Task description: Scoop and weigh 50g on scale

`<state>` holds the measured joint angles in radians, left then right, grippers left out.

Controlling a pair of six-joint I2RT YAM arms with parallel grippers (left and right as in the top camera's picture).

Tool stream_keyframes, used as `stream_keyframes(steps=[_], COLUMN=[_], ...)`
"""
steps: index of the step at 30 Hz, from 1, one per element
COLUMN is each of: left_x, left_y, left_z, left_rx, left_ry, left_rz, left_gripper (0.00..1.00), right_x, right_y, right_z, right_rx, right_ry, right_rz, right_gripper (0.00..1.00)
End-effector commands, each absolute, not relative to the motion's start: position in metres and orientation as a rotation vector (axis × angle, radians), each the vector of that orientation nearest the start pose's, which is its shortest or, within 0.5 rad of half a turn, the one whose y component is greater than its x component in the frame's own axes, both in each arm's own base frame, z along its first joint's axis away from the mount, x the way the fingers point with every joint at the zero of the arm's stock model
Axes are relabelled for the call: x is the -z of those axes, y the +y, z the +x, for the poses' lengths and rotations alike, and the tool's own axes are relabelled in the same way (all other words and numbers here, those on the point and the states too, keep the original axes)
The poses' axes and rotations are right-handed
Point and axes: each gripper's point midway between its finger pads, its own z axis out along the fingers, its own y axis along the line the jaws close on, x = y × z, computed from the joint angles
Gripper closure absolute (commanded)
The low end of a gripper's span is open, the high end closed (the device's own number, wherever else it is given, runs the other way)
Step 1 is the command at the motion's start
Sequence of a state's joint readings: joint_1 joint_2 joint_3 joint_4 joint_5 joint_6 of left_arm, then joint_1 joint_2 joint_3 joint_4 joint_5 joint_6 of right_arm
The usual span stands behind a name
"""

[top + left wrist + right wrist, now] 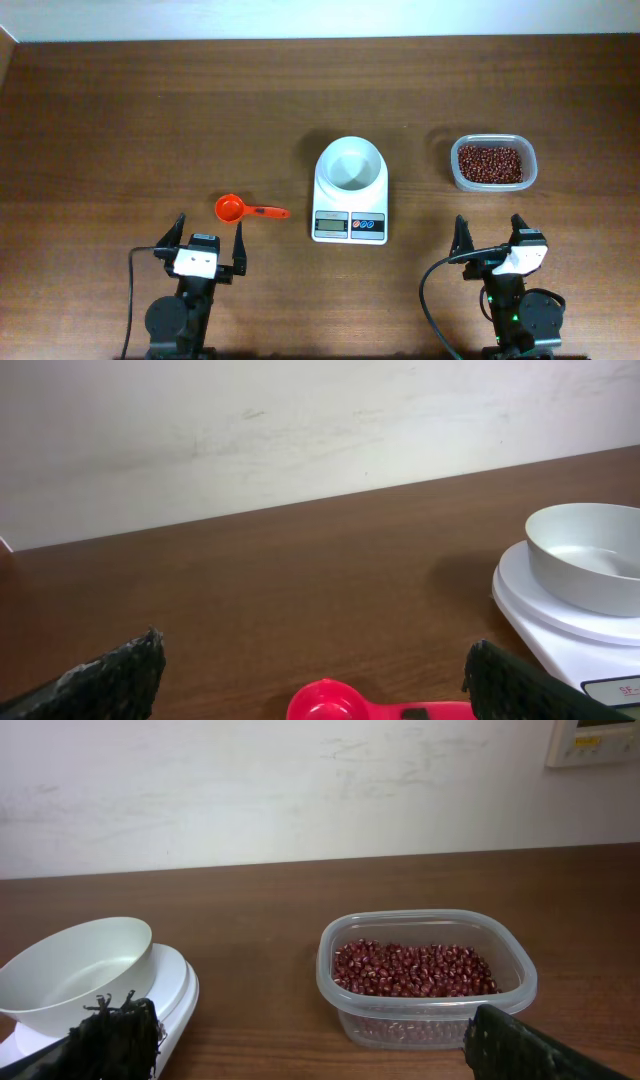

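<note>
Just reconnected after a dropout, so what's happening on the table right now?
Nothing is held yet. The left arm and right arm wait at the near edge, jaws open and empty. The orange scoop lies just ahead of the left arm, the bowl on the scale is empty, and the tub of red beans sits ahead of the right arm.

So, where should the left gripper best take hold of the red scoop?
By its handle, coming straight down from above: the scoop lies flat, cup up, with the thin handle pointing right toward the scale, just ahead of the open left gripper.
</note>
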<state>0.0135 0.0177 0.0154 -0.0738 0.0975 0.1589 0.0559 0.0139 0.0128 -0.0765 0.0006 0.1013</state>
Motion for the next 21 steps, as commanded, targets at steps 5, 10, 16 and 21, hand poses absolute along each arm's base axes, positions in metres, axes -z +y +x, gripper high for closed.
stream_keyframes(steps=[5,10,16,21], left_x=[-0.155,-0.155,-0.155,-0.160], left_y=[-0.015,-0.015,-0.006,-0.021], left_z=[0.246,0.246,0.247,0.245], left_rx=[-0.031,-0.031,-0.085,0.055], left_ry=[1.645,1.645,1.648,1.637], left_rz=[0.188,0.188,0.160,0.157], left_gripper=[0.01,0.01,0.01,0.01], right_x=[-0.156,-0.156,-0.156,-0.156], right_y=[0.015,0.015,0.015,0.015], right_z=[0.246,0.246,0.246,0.246], right_rx=[-0.122,-0.122,-0.122,-0.122], right_ry=[1.648,1.648,1.648,1.648], right_rz=[0.034,0.034,0.034,0.034], right_gripper=[0.01,0.01,0.01,0.01])
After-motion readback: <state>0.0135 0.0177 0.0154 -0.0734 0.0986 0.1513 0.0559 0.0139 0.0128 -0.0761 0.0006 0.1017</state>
